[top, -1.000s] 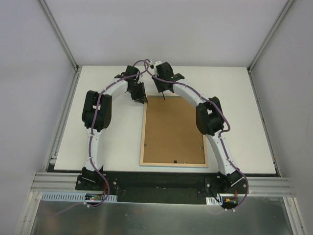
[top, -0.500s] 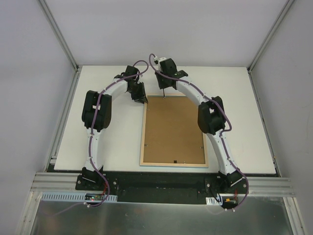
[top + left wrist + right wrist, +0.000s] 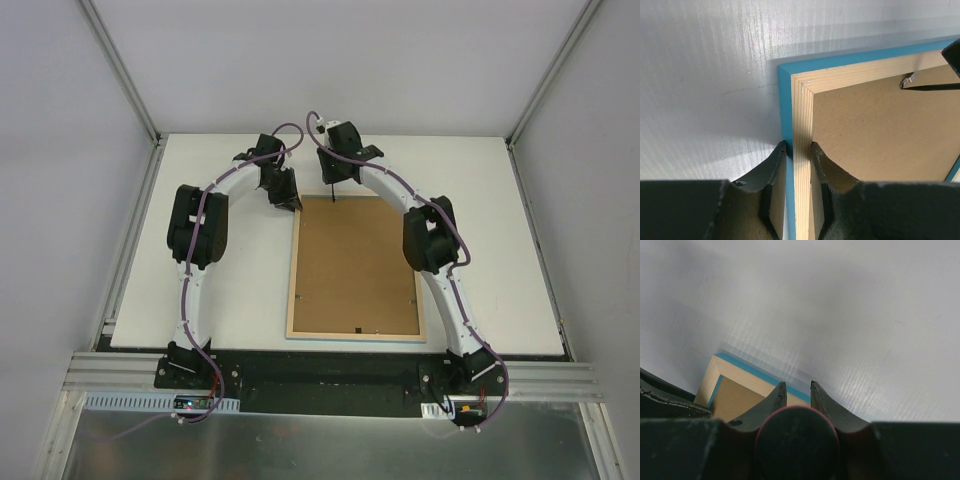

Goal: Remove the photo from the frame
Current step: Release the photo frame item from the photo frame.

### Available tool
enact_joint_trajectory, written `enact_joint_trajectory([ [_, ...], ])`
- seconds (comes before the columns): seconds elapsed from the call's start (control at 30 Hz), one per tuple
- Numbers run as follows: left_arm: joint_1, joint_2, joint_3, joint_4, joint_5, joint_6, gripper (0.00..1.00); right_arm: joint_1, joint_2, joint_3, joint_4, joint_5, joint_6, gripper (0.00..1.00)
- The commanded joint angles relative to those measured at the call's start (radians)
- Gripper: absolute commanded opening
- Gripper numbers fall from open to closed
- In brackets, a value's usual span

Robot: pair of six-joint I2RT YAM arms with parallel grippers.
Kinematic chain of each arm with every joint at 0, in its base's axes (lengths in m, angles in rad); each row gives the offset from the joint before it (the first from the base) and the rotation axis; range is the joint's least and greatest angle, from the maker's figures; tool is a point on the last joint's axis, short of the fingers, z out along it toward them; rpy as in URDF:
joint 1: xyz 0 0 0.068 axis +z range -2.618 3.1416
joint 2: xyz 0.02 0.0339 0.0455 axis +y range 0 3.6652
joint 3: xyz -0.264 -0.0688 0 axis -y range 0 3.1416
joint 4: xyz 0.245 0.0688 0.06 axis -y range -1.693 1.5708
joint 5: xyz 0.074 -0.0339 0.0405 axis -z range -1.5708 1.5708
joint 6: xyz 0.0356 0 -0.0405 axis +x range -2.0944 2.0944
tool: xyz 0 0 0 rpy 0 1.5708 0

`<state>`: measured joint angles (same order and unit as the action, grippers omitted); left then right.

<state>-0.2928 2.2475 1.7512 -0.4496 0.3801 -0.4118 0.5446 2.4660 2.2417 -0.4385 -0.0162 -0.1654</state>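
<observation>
So the frame (image 3: 355, 265) lies back-up on the worktop (image 3: 500, 250), between the arms. The left gripper (image 3: 798, 146) is clamped on its side rail, right by the far left corner. The right gripper (image 3: 796, 387) grips a screwdriver (image 3: 796, 440), tip at a little metal tab (image 3: 910, 78) on the far edge.

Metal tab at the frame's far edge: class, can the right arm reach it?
Probably yes: the screwdriver in the right gripper has its tip at the tab; the left gripper clamps the frame clear of it.
</observation>
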Motion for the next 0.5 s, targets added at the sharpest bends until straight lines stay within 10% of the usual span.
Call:
enact_joint_trajectory([
  [0.0, -0.003, -0.017, -0.032, -0.055, 0.025, -0.012, 0.0, -0.002, 0.005, 0.053, 0.021, -0.021, 0.029, 0.01],
  [0.47, -0.005, -0.016, -0.032, -0.052, 0.034, -0.012, 0.0, -0.012, 0.017, 0.065, 0.034, 0.009, 0.01, 0.01],
])
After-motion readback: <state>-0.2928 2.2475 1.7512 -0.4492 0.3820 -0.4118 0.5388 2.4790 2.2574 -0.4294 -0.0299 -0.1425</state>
